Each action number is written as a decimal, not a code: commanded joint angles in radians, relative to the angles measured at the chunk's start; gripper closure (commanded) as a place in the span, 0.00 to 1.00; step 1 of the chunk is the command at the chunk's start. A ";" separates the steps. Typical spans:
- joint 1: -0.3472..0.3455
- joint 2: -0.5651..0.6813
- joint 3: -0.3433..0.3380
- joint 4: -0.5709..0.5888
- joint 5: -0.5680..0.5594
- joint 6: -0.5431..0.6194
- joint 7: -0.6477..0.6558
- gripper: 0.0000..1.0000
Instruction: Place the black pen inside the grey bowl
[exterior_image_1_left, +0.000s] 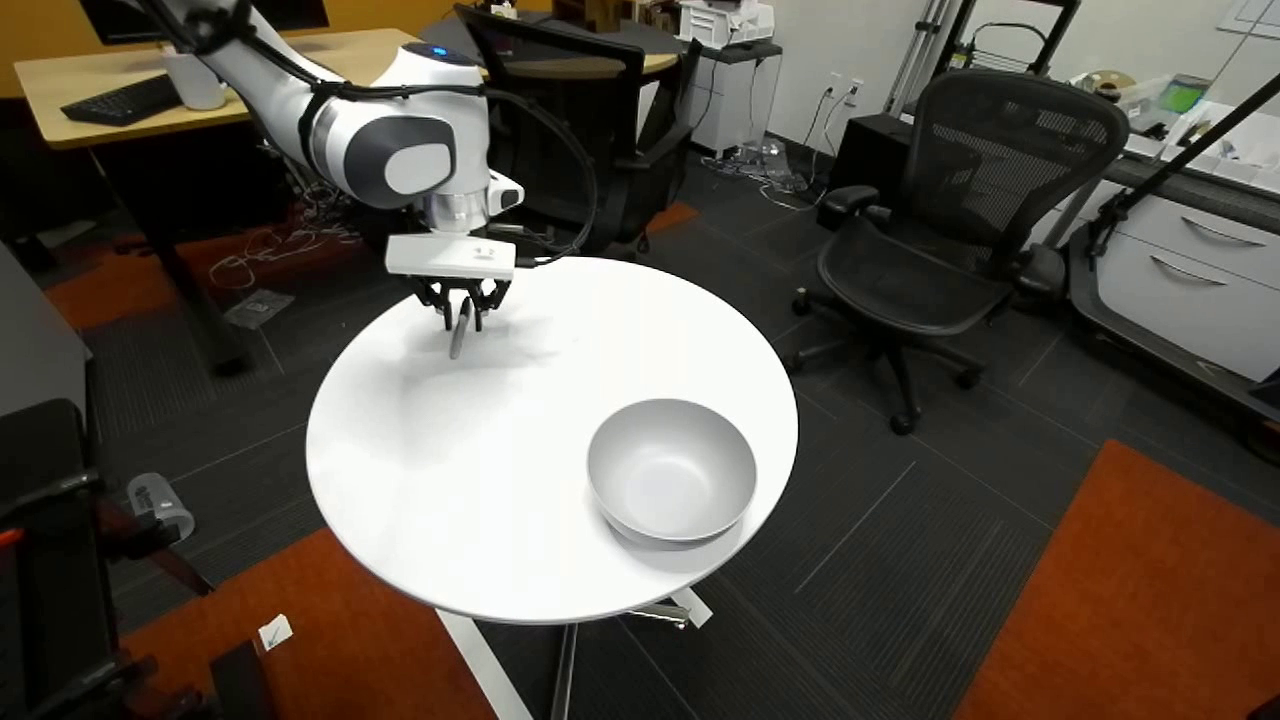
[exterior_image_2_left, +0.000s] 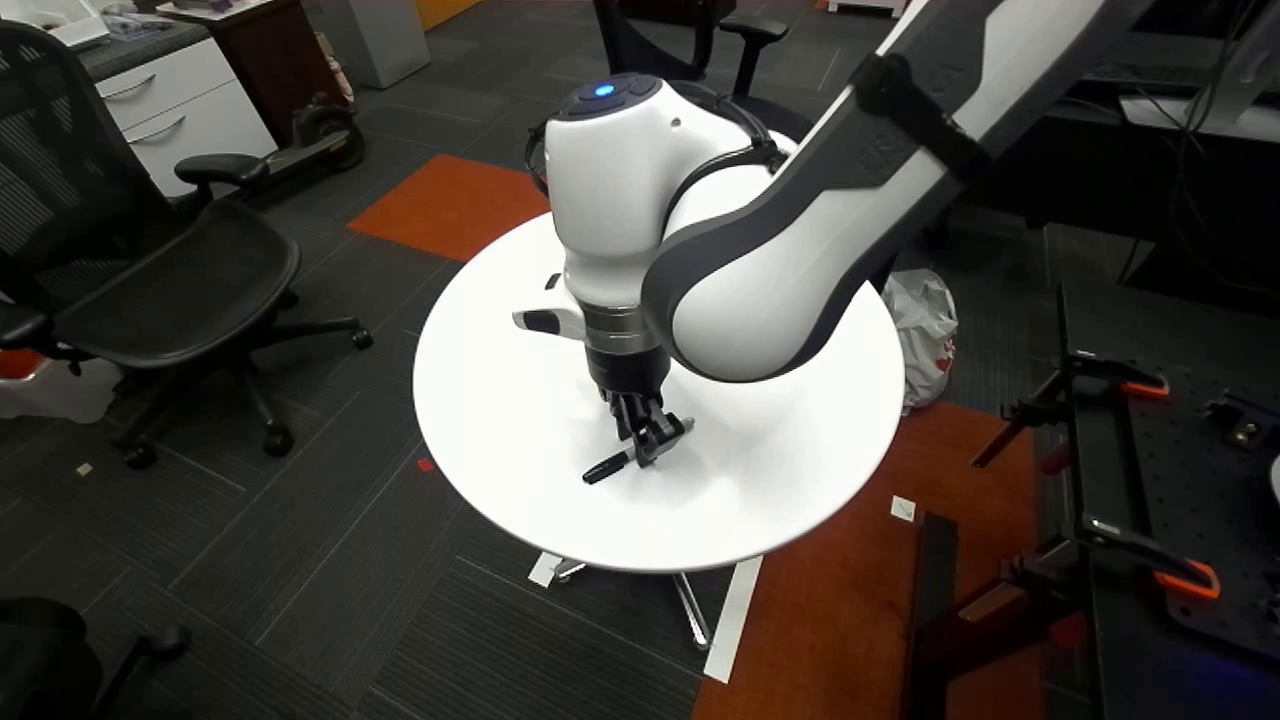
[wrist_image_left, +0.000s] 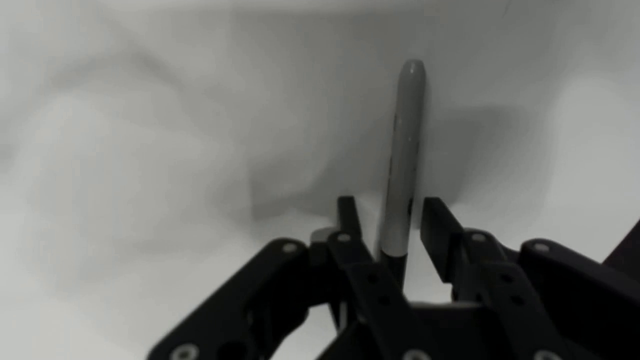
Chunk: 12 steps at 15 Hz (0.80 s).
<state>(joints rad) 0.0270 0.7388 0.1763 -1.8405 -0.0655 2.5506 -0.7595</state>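
The black pen has a grey barrel and a black cap. It appears to lie on the white round table, in both exterior views and in the wrist view. My gripper is low over the table with its fingers on either side of the pen. It also shows in an exterior view and in the wrist view, open, with a gap between each finger and the pen. The cap end is partly hidden by a finger in the wrist view. The grey bowl stands upright and empty; it is out of sight elsewhere.
The white round table carries the bowl near its edge, well apart from the gripper. A black mesh chair stands beside the table. A black bench with orange-tipped clamps is on another side. A desk is behind the arm.
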 joint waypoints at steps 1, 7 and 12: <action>-0.012 0.010 0.016 0.029 -0.018 -0.045 0.006 0.91; 0.005 -0.076 -0.017 -0.015 -0.024 -0.029 0.081 0.96; -0.017 -0.293 -0.082 -0.112 -0.025 0.005 0.259 0.96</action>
<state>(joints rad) 0.0203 0.6079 0.1309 -1.8465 -0.0665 2.5465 -0.6123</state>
